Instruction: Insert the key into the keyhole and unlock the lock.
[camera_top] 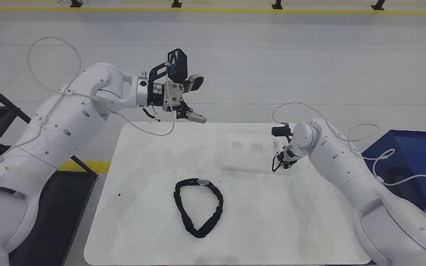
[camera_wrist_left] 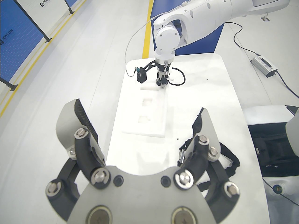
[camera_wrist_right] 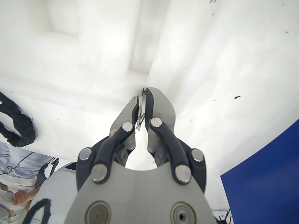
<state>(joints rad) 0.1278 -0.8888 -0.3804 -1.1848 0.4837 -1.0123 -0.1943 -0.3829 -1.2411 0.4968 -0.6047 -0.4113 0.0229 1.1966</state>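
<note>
The step in hand looks like the pickup of the key, with insertion not yet begun. The right gripper (camera_wrist_right: 141, 97) sits low at one end of the white foam tray with shallow rectangular recesses (camera_top: 234, 161). Its dark ribbed pads are pinched tight on the small, thin silver metal key (camera_wrist_right: 140, 111), which stands edge-on between them right at the tray's border. The black fabric-sleeved loop lock (camera_top: 180, 199) lies flat on the white table (camera_top: 299, 226), well apart from the tray on the side towards the robot. A short silver metal end (camera_top: 204, 181) shows on the part of the loop nearest the tray. That is probably where the keyhole is, though the opening itself is too small to make out. The left gripper (camera_wrist_left: 140, 108) hangs above the table's edge beyond the opposite end of the tray from the key. Its jaws are spread wide with nothing between them, and its wrist view looks along the tray, with part of the lock showing past one finger. The next move likely calls for lifting the key clear of the foam and carrying it across to the lock's metal end. The blade would then need to be lined up with the keyhole before it is pushed in and turned. The loop looks limp and free to slide, so the empty left gripper would probably need to come down and pin the metal end first. The key is held by a thin edge, so it could twist in the pads if it meets the keyhole off-axis.
</note>
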